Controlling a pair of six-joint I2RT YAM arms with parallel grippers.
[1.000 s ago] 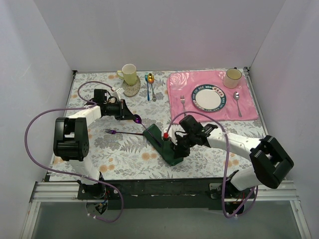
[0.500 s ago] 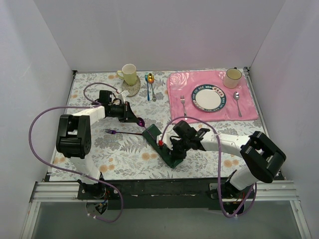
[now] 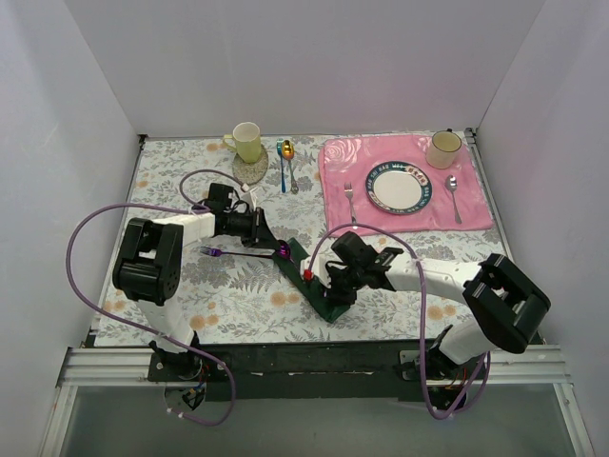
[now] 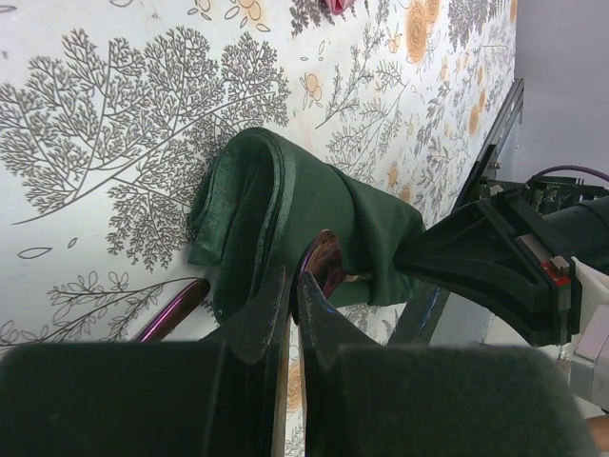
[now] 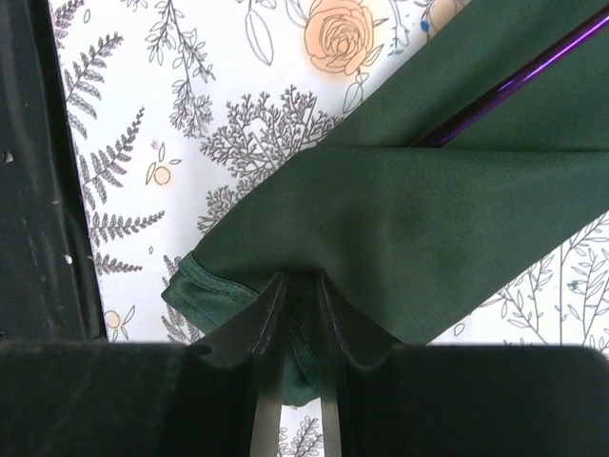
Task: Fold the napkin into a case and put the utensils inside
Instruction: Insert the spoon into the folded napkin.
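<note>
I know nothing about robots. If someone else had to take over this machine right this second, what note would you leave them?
Left gripper: shut on the purple spoon near its bowl, at the mouth of the green napkin case.
Right gripper: slightly open, pressing down on top of the case.
Done: napkin folded into a case; spoon handle slid under its top layer.
To do: push the spoon fully in and let go, then probably fetch the purple fork, lying on the floral tablecloth left of the case, and slide it in too.
</note>
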